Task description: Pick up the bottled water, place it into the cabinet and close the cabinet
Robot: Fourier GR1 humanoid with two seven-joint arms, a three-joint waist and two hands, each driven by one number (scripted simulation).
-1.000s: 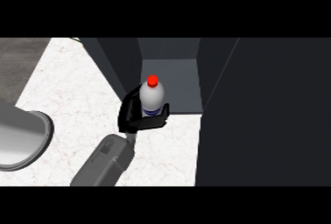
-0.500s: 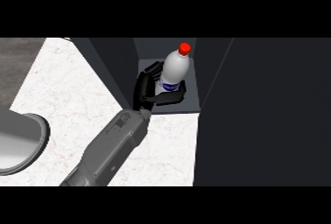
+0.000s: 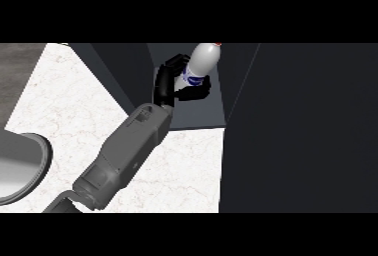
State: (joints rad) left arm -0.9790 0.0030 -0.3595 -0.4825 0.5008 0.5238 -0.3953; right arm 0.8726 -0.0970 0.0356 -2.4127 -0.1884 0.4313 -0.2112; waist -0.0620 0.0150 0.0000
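In the head view, a white marbled worktop (image 3: pixel 66 115) runs under a dark grey open cabinet (image 3: pixel 199 107), with a wide dark door panel (image 3: pixel 310 125) to the right. The left hand (image 3: pixel 173 85) reaches inside the cabinet, its black fingers (image 3: pixel 196 92) curled round a white plastic water bottle with a blue label and red cap (image 3: pixel 199 62), tilted and held above the cabinet floor. A grey round rim (image 3: pixel 29 170) shows at the left edge.

Light falls evenly on the white marbled counter (image 3: pixel 88 115), which reads bright and free of glare. The cabinet (image 3: pixel 295 125) is dim: its interior is a murky grey-blue and its open door nearly black (no detail shows there). The bottled water (image 3: pixel 199 62) catches light, pale against the gloom.
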